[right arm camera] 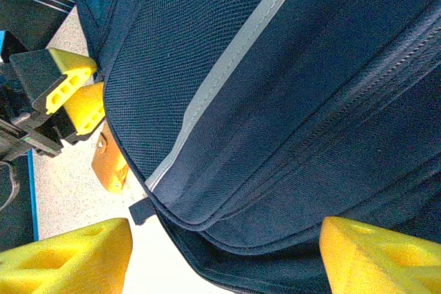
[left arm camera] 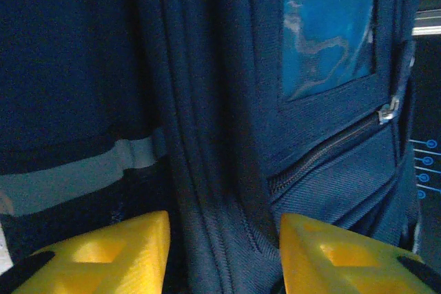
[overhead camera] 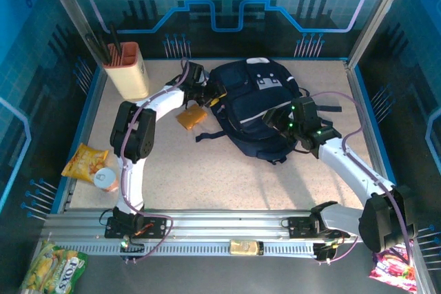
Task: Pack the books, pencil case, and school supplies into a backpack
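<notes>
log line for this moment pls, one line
left gripper: open, at backpack zip seam | right gripper: open wide, over backpack | orange pouch: on table, beside backpack

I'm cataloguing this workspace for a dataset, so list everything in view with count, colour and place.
backpack: one, navy with a pale stripe, far middle of the table
pouch: one, orange-brown, against the backpack on the left arm's side
pen holder: one, cream, holding dark pens, far left corner
snack bag: one, yellow, left edge of the table
small tub: one, pale and orange, beside the snack bag
green packet: one, off the table, near left
red packet: one, off the table, near right
table: one, speckled beige
left pincer: yellow fingers astride a backpack fold, grip unclear
right pincer: yellow fingers, open, over the backpack
</notes>
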Motion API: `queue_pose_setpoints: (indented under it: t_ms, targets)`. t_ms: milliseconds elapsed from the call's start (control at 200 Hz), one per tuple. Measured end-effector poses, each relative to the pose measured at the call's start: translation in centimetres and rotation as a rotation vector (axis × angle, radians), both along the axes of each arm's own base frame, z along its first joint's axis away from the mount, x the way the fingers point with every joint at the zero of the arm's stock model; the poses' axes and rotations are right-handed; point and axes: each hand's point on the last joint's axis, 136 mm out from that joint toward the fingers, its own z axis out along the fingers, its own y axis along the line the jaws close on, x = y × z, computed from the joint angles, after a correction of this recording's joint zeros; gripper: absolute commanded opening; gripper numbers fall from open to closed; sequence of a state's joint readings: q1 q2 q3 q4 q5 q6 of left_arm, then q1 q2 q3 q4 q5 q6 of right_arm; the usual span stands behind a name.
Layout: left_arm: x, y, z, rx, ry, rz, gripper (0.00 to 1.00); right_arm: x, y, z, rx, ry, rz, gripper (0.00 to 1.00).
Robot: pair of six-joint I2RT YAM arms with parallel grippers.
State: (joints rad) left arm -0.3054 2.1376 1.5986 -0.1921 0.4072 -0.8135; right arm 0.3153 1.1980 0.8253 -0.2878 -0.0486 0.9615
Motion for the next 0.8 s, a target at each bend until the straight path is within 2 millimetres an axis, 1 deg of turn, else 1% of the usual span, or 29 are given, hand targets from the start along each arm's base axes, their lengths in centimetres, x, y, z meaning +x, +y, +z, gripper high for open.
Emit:
queue_pose_setpoints:
  t_ms: [70,180,295,500,605,735,800]
  targets:
    - [0.1,0.0,-0.1,0.003,0.007,0.001,0.54,0.2,0.2,-0.2,0.007,0.005,0.005,0.72]
    - [0.3,-0.1,0.1,-0.002,0.002,0.000,0.54,0.4,0.4,-0.6,0.010,0.013,0.010,0.73]
    - [1.0,-0.6,0.4,-0.033,-0.009,-0.008,0.54,0.7,0.5,-1.2,0.006,0.023,0.010,0.73]
    - [1.4,-1.3,-0.4,-0.071,0.016,-0.012,0.52,1.4,0.7,-2.5,0.000,0.046,0.009,0.73]
    - [1.5,-1.4,-0.2,-0.084,0.019,-0.011,0.41,2.0,0.7,-3.3,0.002,0.064,0.009,0.72]
    - [1.5,-1.4,0.0,-0.099,0.029,-0.004,0.21,3.3,0.6,-3.7,-0.003,0.073,0.008,0.72]
    - [1.6,-1.3,0.1,-0.103,0.028,-0.001,0.12,4.0,0.4,-3.7,-0.008,0.074,0.010,0.71]
